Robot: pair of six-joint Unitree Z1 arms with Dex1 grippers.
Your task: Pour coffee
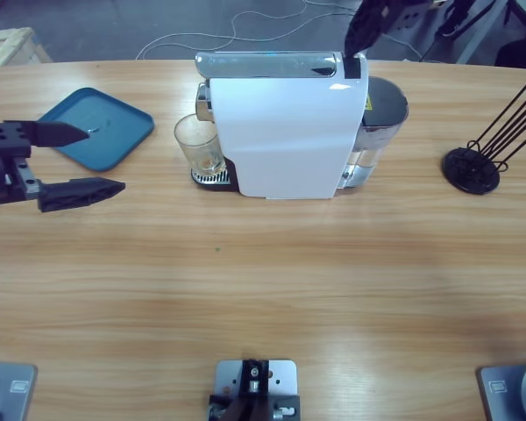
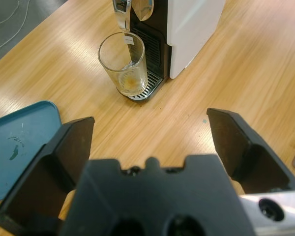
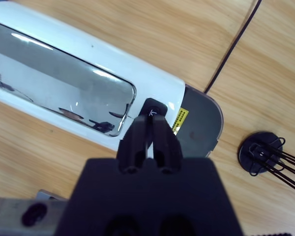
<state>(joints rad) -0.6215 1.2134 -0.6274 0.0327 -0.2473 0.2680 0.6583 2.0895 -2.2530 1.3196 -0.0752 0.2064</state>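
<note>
While coffee: thin brown layer (image 2: 130,82) in glass (image 2: 124,61) under coffee machine (image 1: 285,132) spout
Left end effector (image 1: 95,158): wide open, empty, beside machine
Right end effector (image 3: 147,129): closed at machine's top button (image 3: 153,106)

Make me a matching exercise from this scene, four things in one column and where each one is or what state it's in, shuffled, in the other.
Column one:
1. glass tumbler
2. blue tray
3. left gripper
4. right gripper

Column two:
A. jaws shut, tips at the black button on top of the coffee machine
B. on the drip grate under the spout, a thin layer of coffee inside
C. jaws wide open, holding nothing
D. flat on the table beside the open gripper

Pairs: 1-B, 2-D, 3-C, 4-A
</note>
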